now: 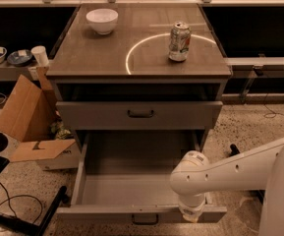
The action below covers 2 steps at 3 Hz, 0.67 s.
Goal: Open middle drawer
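The middle drawer of the grey cabinet is pulled far out toward me. Its low flat front carries a small dark bracket handle, and its plain grey inside shows. My white arm reaches in from the right. Its wrist hangs over the drawer's right front corner. My gripper points down at the drawer front, right of the handle. The lowest drawer is hidden under the open one.
The taller-fronted top drawer sits above, nearly closed. On the cabinet top stand a white bowl and a soda can. An open cardboard box lies at the left, with cables on the floor.
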Motion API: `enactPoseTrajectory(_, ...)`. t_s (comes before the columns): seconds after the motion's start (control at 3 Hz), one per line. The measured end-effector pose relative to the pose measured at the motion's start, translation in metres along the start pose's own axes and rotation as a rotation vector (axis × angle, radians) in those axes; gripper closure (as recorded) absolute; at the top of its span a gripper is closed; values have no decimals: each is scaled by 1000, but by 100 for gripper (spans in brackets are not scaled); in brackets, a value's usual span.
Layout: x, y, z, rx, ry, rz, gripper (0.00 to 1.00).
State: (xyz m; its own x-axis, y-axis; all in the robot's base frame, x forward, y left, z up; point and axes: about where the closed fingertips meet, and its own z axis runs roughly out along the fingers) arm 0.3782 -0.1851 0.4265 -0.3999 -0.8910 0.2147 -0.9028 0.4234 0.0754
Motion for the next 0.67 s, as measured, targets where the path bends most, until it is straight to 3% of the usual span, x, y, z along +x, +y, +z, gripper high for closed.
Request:
enactPoseTrajectory(0.33,0,-1,-2,0,0,0,100)
enactPoseTrajectory(0.67,18,17,1,-26,6,35,100)
